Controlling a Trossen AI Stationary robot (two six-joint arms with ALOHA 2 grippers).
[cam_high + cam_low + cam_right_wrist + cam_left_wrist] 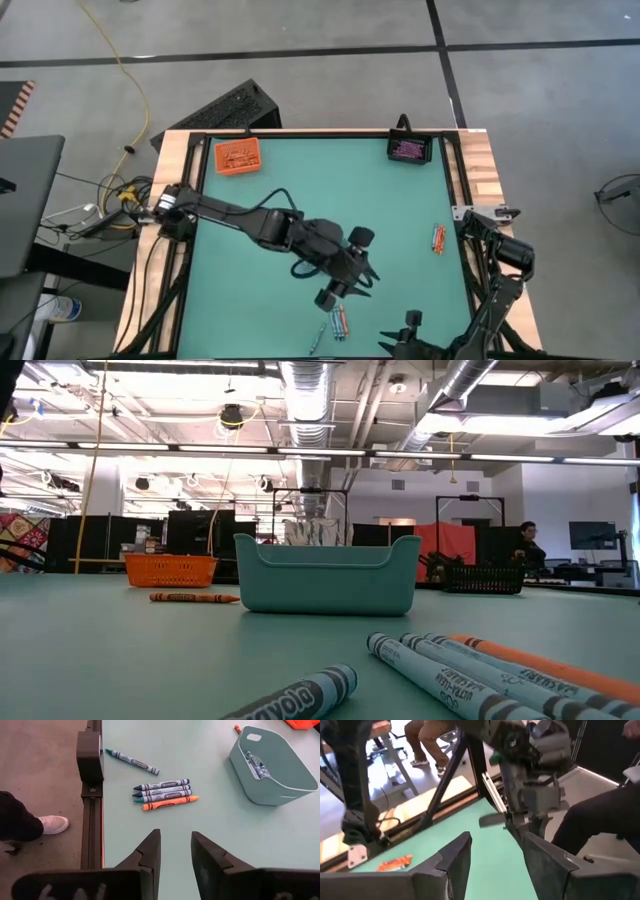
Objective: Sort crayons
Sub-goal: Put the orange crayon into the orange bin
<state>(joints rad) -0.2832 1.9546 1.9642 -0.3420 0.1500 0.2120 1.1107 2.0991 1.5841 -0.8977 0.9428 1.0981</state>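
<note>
Step in hand: a pick-up; loose crayons lie unsorted, nothing gripped.
Left gripper (345, 290): out over the mat's middle, near the table's front edge; jaws parted with only green mat between them, holding nothing.
Right gripper (175, 851): parked at the front right corner, fingers a little apart, empty, looking across the mat.
Crayons, cluster (165, 795): three blue ones and an orange one side by side, touching, close to the front edge; one more blue crayon (132, 761) lies apart nearer the rail.
Crayons, stray: an orange pair (438, 238) and a blue one by the right edge.
Teal bin (272, 767): blue crayons already inside; the left arm seems to hide it from overhead.
Other trays: orange tray (238, 156) and black tray (409, 150) at the far corners, both holding crayons.
Next move, my reading: lower the left gripper onto one crayon of the cluster, likely an outer one, so its neighbours aren't dragged along.
</note>
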